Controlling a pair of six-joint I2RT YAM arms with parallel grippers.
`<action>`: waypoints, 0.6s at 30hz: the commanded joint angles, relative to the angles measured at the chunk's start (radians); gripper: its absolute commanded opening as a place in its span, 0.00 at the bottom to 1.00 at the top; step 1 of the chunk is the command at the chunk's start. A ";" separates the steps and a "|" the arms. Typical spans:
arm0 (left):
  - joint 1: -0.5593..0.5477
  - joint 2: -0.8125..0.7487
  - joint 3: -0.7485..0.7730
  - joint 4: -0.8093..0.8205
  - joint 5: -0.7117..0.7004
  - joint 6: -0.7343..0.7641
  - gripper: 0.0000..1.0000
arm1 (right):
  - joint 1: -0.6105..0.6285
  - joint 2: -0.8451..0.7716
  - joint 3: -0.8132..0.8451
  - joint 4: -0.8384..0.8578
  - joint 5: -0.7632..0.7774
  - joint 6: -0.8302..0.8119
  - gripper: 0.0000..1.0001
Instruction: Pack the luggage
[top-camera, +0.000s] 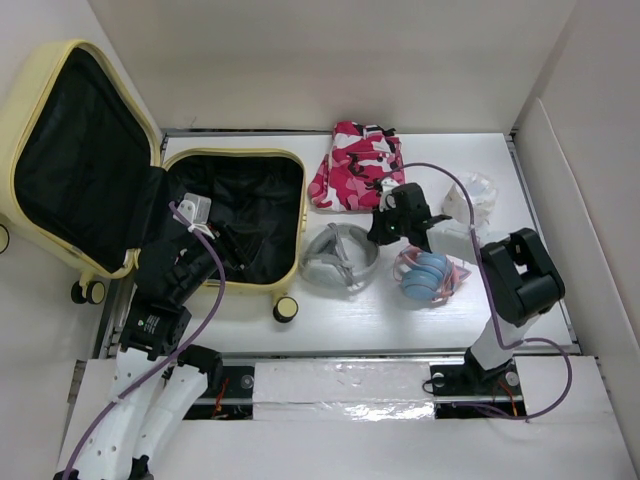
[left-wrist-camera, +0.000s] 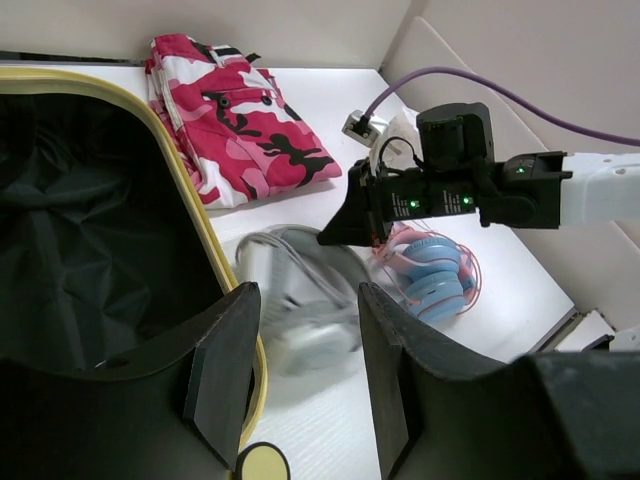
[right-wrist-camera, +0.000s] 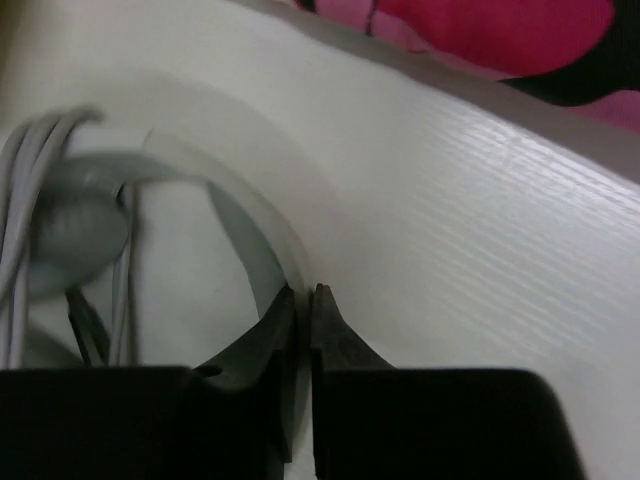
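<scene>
**Step in hand:** taking up an item for packing. My right fingers are pinched almost together on the headband of the grey-white headphones, and the band runs down into the slit between them. I judge this a grasp, though a slight one. My left fingers are spread apart and empty, hanging over the base of the suitcase.

**Location of the suitcase:** it lies open at the left of the surface, with the base flat and the lid leaning back past the left edge. In the part of the base that shows, I see only lining and straps.

**Next move, as I judge it:** lift the headphones above the yellow rim and carry them left into the base. The hold is on one edge only, so the headphones are likely to hang. A slow lift seems wise.

**Materials:**
- **Suitcase:** the shell is pale yellow, hard and smooth, with rounded corners. The lining is loose, creased black fabric.
- **Grey-white headphones:** a solid headband and padded ear cups, with a grey cable wound round them.
- **Camouflage garment**: folded cloth in pink, white and black, lying beyond the grey-white headphones.
- **Headphones**: round padded blue cups with pink trim, lying just right of the grey-white pair.
- **Surface:** white, with a fine grain.
</scene>
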 joint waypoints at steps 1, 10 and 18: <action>-0.004 0.001 0.010 0.027 -0.020 0.005 0.41 | 0.011 -0.011 0.016 0.030 -0.009 0.002 0.00; -0.004 0.000 0.010 0.026 -0.030 -0.001 0.46 | 0.011 -0.390 -0.040 -0.065 0.065 0.000 0.00; -0.004 -0.009 0.026 -0.011 -0.144 -0.021 0.47 | 0.020 -0.643 0.058 -0.200 0.132 -0.008 0.00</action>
